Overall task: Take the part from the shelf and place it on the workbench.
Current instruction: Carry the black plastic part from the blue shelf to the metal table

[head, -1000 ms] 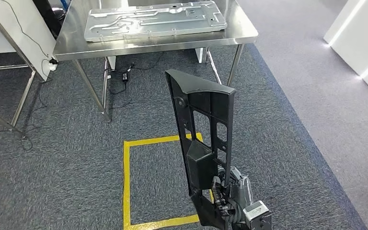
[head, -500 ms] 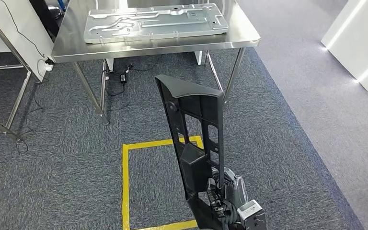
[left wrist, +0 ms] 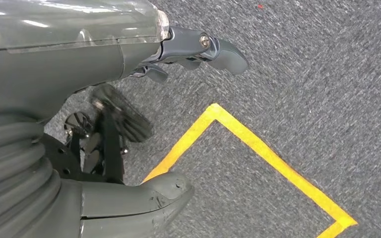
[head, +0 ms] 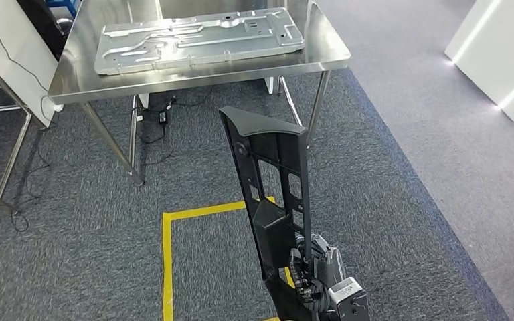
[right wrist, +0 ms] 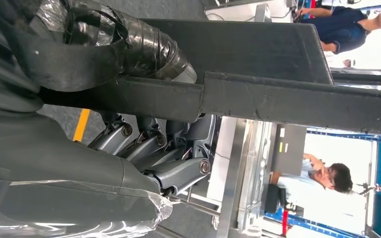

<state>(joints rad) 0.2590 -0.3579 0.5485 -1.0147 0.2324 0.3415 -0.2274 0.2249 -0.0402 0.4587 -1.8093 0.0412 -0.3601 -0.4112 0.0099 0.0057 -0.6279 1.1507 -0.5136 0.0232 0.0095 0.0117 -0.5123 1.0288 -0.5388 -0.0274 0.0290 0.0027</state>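
The left hand point(left wrist: 129, 124) hangs low over the grey carpet point(head: 94, 254), thumb and dark fingers spread apart with nothing in them, just above a corner of the yellow tape square point(head: 167, 261) marked on the floor. Moving right, the long black plastic frame part point(head: 271, 180) stands nearly upright, rising straight up out of the right hand point(head: 318, 277), which has its fingers point(right wrist: 149, 148) wrapped tight around the part's lower end. The part is a flat, ribbed bar with rectangular cut-outs, a couple of round holes and a slanted cap at the top. Ahead of that hand and well apart sits the shiny stainless steel workbench point(head: 194, 70), carrying a pressed silver sheet-metal panel point(head: 197, 39). Two people point(right wrist: 322, 178) stand in the background beyond the bench.
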